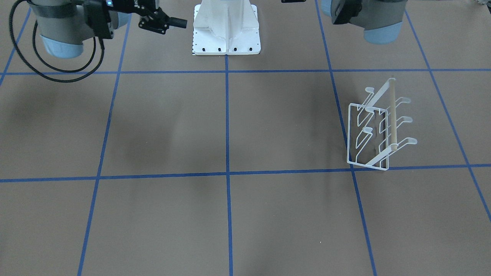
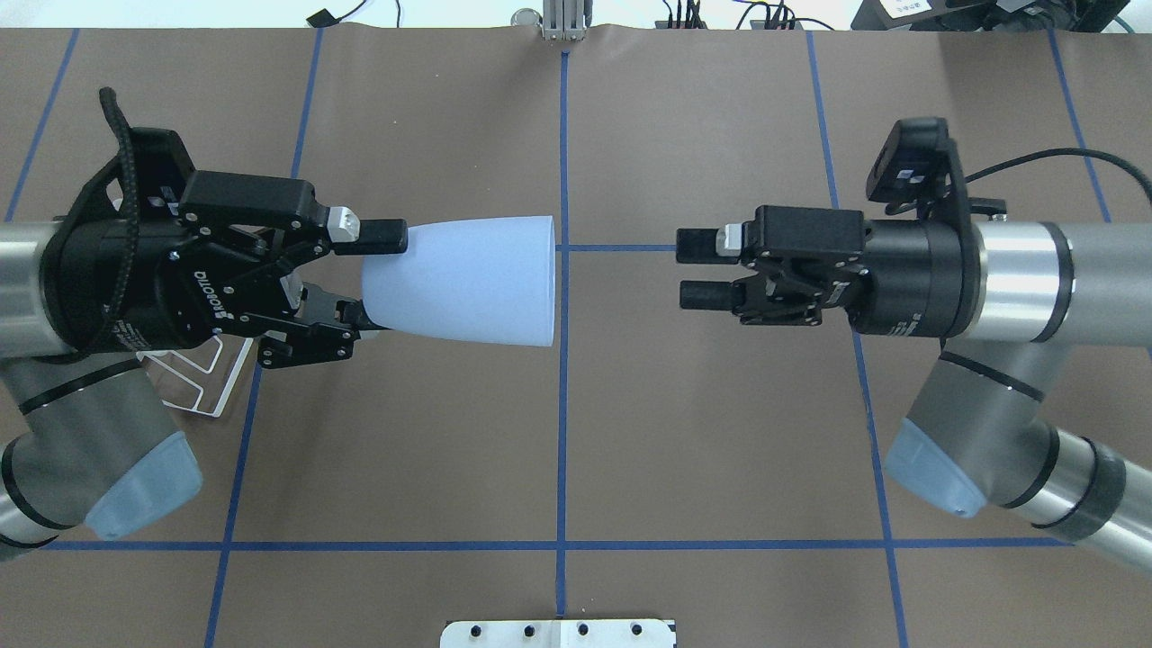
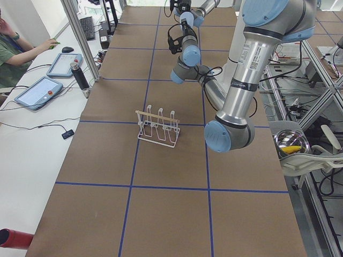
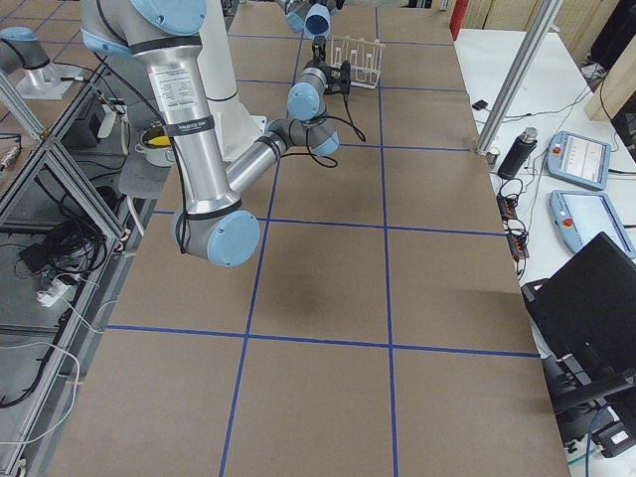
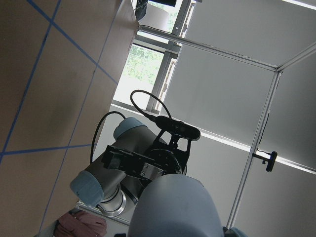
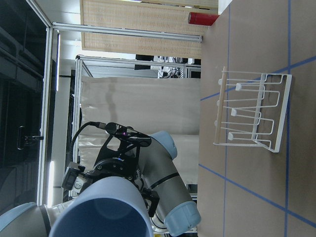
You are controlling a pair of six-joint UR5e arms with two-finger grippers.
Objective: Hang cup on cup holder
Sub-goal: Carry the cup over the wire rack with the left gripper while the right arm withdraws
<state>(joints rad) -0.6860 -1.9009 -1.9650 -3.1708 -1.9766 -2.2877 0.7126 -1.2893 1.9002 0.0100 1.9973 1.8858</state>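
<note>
My left gripper (image 2: 378,274) is shut on the narrow base of the pale blue-grey cup (image 2: 468,279) and holds it on its side, high over the table, mouth toward my right gripper (image 2: 697,268). The right gripper is open and empty, a short gap from the cup's rim, fingers pointing at it. The cup's mouth shows in the right wrist view (image 6: 101,210) and its base in the left wrist view (image 5: 177,207). The white wire cup holder (image 1: 379,126) with its wooden bar stands empty on the table on my left side, partly hidden under the left gripper in the overhead view (image 2: 193,378).
My white base plate (image 1: 226,30) stands at the table's near-robot edge. Blue tape lines divide the brown table. An operator (image 3: 10,53) and tablets are beyond the far table edge. A metal bowl (image 3: 292,142) sits off the table behind me.
</note>
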